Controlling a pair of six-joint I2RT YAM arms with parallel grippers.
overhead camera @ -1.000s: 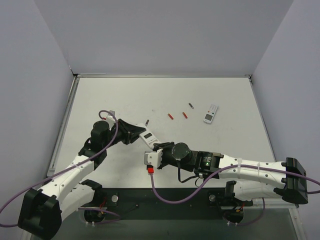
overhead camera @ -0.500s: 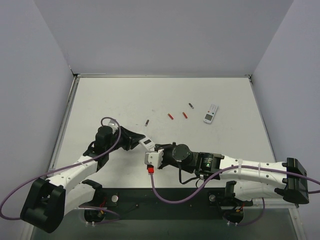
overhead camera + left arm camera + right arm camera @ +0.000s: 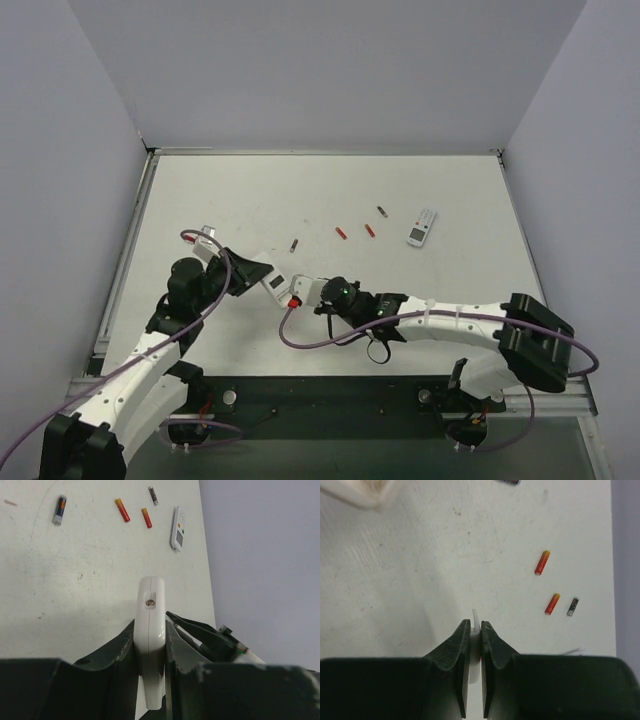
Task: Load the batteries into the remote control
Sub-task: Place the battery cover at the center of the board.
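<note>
My left gripper (image 3: 262,280) is shut on the remote control (image 3: 273,285), held edge-on so that its white side (image 3: 151,611) shows between the fingers. My right gripper (image 3: 301,293) is right beside the remote's end, shut on a thin white piece (image 3: 476,625) with a red bit on it. Two red batteries (image 3: 341,232) (image 3: 369,230) lie on the table further back; they also show in the left wrist view (image 3: 122,510) (image 3: 146,518) and in the right wrist view (image 3: 542,562) (image 3: 552,603).
Two dark cylinders (image 3: 294,244) (image 3: 382,211) lie near the red ones. A white-faced remote (image 3: 422,227) lies at the right of them. The table's walls stand at the back and sides.
My left gripper has drawn the remote to the left. My right gripper has moved up the table with the white piece and now sits next to the remote's end.
</note>
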